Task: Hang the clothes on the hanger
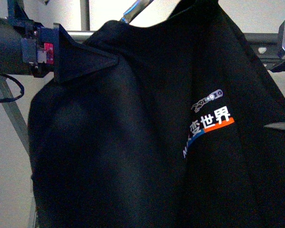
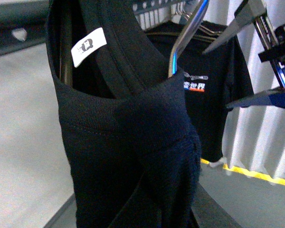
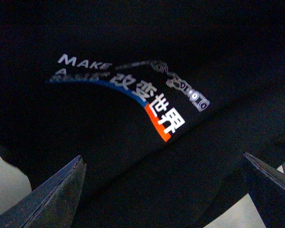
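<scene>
Shirt [image 1: 133, 142] fills the front view, hanging limp before the rack [image 1: 263, 38]. It looks soft, light and sure to slide, so it is best pinched at a thick seam. Left gripper [image 1: 92, 59] presses into its shoulder; whether it is clamped I cannot tell. Left wrist view adds the collar [image 2: 80, 111], its label [image 2: 89, 46] and a wire hook [image 2: 185, 38]. Right wrist view alone reads the print [image 3: 133, 95]; right gripper [image 3: 162, 156] gapes wide, empty.

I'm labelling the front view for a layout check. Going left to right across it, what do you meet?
Slanted grey metal rack leg → left gripper, pinching the black short-sleeved T-shirt → the shirt's white, blue and orange print → right gripper's black fingertip.
</scene>
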Controlling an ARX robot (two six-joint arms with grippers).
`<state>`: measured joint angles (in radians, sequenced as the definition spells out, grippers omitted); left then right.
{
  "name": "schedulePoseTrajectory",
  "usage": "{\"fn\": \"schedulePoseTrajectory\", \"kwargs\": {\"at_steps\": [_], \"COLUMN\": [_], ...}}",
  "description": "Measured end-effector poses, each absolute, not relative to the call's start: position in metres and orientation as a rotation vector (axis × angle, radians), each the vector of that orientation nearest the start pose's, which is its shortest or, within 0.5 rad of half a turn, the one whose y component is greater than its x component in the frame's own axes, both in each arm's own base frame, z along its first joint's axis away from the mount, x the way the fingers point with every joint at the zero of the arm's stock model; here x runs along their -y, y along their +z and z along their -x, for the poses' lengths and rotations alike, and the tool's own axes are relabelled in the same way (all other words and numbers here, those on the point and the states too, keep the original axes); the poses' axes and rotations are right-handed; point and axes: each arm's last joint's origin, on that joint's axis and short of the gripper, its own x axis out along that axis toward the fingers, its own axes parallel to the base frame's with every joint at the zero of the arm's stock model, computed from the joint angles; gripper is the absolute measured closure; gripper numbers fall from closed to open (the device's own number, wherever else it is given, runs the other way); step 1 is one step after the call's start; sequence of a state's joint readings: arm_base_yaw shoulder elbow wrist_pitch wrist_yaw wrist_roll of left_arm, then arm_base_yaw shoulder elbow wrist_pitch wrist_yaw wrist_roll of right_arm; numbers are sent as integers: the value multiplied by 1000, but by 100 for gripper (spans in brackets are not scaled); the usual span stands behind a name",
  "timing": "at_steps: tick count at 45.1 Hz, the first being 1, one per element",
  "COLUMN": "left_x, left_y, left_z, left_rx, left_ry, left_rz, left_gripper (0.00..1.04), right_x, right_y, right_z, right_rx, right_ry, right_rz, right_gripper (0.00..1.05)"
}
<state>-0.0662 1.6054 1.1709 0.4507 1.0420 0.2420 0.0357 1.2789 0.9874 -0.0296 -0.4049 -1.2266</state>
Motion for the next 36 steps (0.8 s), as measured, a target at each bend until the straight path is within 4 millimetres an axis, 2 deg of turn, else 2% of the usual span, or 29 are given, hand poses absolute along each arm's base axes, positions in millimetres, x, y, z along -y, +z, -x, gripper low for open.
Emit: {"fn": "schedulePoseTrajectory", "kwargs": {"at_steps": [6, 8, 15, 19, 26, 36], "left_x": [50, 52, 55, 58, 61, 71], "left_y": [313, 310, 309, 313, 317, 329], "left_z": [-364, -367, -374, -381, -394, -396], "left_rx": [99, 83, 38, 1, -31, 38], "left_ry": [-1118, -1138, -1211, -1237, -1284, -1330], "left_rz": [-245, -263, -328, -399, -527, -610], "left_gripper": [101, 101, 101, 101, 101, 101], "right_x": [-21, -18, -6, 9, 30, 29], "right_y": [316, 314, 291, 280, 284, 302], "right_z": [-278, -269, -234, -223, -220, -224], "right_rx": [4, -8, -98, -162, -166, -116], "right_ry": [606, 632, 751, 769, 717, 687], "right_rz": [1111, 1100, 1052, 1054, 1050, 1075], "right_gripper": [7, 7, 7, 7, 7, 7]}}
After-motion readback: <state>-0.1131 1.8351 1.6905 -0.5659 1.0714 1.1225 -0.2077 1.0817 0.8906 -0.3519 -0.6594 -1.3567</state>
